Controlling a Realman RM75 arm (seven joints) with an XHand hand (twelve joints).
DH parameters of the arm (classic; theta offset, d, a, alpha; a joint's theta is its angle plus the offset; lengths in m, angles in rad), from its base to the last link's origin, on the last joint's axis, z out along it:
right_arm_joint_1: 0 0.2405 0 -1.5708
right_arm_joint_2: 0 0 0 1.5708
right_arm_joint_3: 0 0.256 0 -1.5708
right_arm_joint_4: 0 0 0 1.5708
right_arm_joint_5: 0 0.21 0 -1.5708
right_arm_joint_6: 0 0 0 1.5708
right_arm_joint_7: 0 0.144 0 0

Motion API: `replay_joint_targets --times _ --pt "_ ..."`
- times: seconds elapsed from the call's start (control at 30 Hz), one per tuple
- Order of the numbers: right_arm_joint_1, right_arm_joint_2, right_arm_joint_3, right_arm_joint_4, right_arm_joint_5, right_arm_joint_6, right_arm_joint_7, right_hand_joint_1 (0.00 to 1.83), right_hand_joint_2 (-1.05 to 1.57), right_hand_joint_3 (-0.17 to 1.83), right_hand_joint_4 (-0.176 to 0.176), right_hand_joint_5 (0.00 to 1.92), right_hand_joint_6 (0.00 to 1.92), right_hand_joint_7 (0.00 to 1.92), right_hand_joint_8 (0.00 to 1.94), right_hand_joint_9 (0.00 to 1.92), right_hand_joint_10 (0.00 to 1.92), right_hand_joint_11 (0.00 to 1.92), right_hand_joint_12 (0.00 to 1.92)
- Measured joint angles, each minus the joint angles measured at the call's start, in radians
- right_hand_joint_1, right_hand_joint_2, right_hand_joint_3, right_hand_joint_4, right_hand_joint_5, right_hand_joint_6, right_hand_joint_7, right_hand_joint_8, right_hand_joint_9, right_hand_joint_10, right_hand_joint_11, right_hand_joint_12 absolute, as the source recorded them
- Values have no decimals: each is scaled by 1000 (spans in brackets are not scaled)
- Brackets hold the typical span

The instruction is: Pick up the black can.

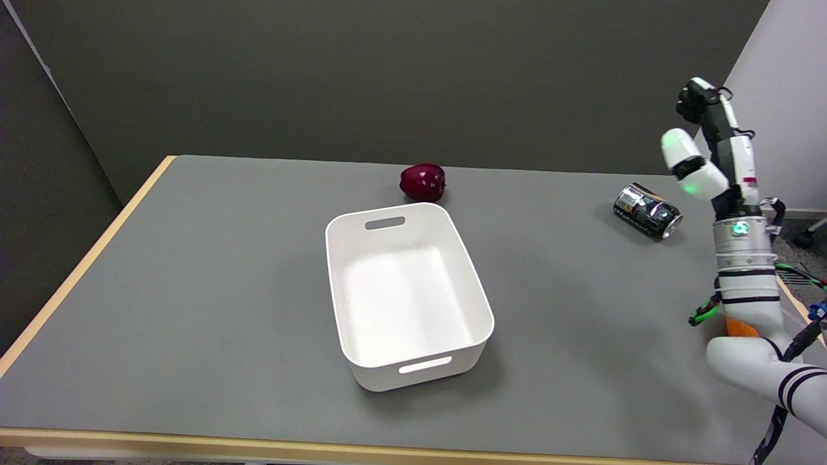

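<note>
1. The right hand [711, 123] is seen high in the air at about 3 o'clock in the picture, above the right edge of the counter [194, 290].
2. Nothing is held in the hand, and nothing is touched by it.
3. The hand is open, with the thumb held apart from the fingers.
4. The black can [647, 211] is found lying on its side on the counter, at about 2 o'clock from the white bin [475, 284].
5. The can is placed near the arm, just to the left of it, and well below the hand.
6. The white bin is set in the middle of the counter.
7. A dark red apple [423, 181] is seen at 12 o'clock from the bin, just behind its far rim.
</note>
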Motion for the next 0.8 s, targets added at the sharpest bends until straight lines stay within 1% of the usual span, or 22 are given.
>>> replay_joint_targets --times 0.2,0.4,0.5,0.6,0.67,0.73,0.8 --pt "-37 -18 7 118 32 -64 -224 459 663 956 -66 191 446 292 467 202 813 -1 1093" --pt "-71 -39 6 221 100 -105 -415 455 670 950 -61 193 437 306 464 229 842 1 1134" --pt "-87 -49 -2 267 143 -106 -495 461 669 950 -59 189 431 303 460 231 844 5 1140" --pt "-102 -58 -13 309 178 -93 -569 543 702 839 -61 216 416 344 427 234 900 1 1198" --pt "-112 -64 -21 340 202 -77 -632 556 699 838 -61 228 433 361 445 253 915 13 1204" --pt "-120 -69 -27 365 220 -66 -689 585 661 888 -62 251 481 394 500 287 931 23 1239" --pt "-129 -74 -34 394 240 -53 -768 584 656 889 -62 255 487 399 504 292 934 24 1240"
